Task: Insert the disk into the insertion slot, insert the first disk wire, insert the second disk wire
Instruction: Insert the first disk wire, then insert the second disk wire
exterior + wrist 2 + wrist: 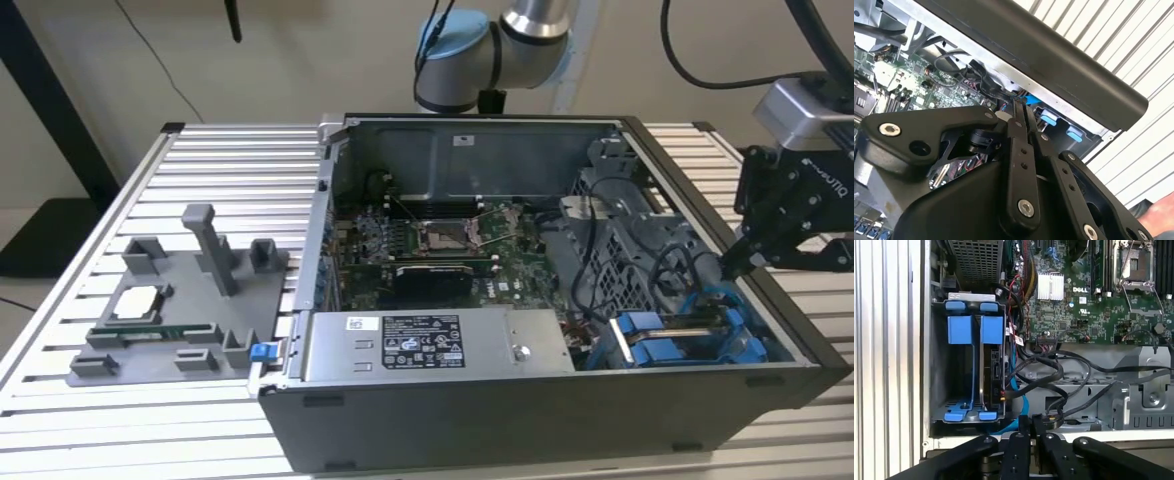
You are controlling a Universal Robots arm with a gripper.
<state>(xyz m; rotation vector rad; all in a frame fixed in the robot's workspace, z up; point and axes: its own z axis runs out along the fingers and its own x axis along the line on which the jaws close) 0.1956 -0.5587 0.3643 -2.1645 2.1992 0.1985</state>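
Note:
The disk [992, 371] stands on edge in its blue carrier [960, 330] inside the insertion slot of the grey drive cage [938, 365]. Black wires [1039, 377] and a thin blue cable [1015, 390] run up to the disk's exposed edge. In the exterior view the blue carrier [681, 338] sits in the case's near corner on the exterior view's right. My gripper [738, 268] hangs just above it, by the case wall. Its black fingertips [1024, 422] are pressed together beside a loop of black wire [1051, 419]. My gripper [1022, 107] shows nothing between them in the second wrist view.
The open case holds a motherboard with a CPU socket [447, 235] and a labelled power supply [427, 340]. Its dark side wall [787, 310] runs close to my gripper. A grey fixture [174, 310] with a small chip stands on the slatted table at the exterior view's left.

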